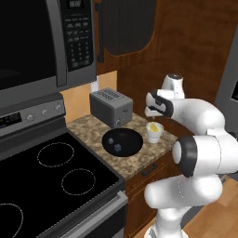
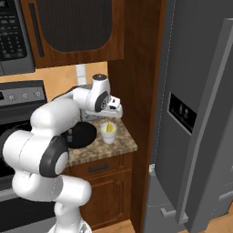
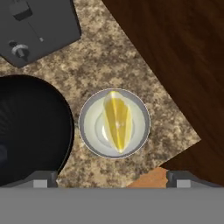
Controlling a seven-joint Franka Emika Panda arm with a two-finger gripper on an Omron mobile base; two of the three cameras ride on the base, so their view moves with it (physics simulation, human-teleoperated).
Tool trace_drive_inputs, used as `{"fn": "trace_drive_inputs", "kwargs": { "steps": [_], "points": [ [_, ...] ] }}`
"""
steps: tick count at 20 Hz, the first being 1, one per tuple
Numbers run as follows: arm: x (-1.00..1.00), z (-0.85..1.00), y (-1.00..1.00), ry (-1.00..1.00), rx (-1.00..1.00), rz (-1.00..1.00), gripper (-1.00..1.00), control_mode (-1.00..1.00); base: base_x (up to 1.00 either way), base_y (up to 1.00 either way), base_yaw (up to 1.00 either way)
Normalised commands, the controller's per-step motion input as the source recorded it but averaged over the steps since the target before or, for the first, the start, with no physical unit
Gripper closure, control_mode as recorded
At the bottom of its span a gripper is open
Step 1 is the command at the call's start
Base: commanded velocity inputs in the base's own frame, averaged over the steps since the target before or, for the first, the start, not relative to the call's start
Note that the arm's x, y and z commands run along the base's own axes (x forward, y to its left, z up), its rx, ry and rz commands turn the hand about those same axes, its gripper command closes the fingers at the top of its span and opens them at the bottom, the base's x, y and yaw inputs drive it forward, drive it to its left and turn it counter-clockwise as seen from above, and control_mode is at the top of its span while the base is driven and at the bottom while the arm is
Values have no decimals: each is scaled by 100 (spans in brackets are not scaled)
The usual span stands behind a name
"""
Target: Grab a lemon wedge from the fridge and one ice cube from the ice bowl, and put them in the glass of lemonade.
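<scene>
From the left base view, the gripper (image 1: 151,117) hangs just above the cup (image 1: 154,132), which stands on the counter (image 1: 88,128) beside the black bowl (image 1: 122,142); two small cubes (image 1: 115,145) lie in the bowl, and the toaster (image 1: 110,107) stands behind it. From the right base view, the cup (image 2: 108,132) is near the counter's right edge, with yellow at its mouth, and the grey fridge (image 2: 195,113) stands to the right. In the hand view, the fingertips (image 3: 43,178) are spread wide and hold nothing; the lemon wedge (image 3: 117,121) rests inside the cup (image 3: 89,131), next to the bowl (image 3: 35,131).
</scene>
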Motion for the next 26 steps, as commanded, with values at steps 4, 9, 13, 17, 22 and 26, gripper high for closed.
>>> {"fn": "trace_drive_inputs", "kwargs": {
  "steps": [4,9,13,17,22,26],
  "points": [
    [-37,14,25,-2,0,8,-100,-100,0,0,0],
    [-34,3,60,0,0,15,-100,-100,0,0,0],
    [-5,0,100,17,-1,17,-100,-100,0,0,0],
    [4,-8,100,36,-5,30,-100,-100,0,0,0],
    [26,-54,61,19,0,28,-100,-100,0,0,0],
    [1,-40,14,0,-1,7,-100,-100,0,0,0]
  ]
}}
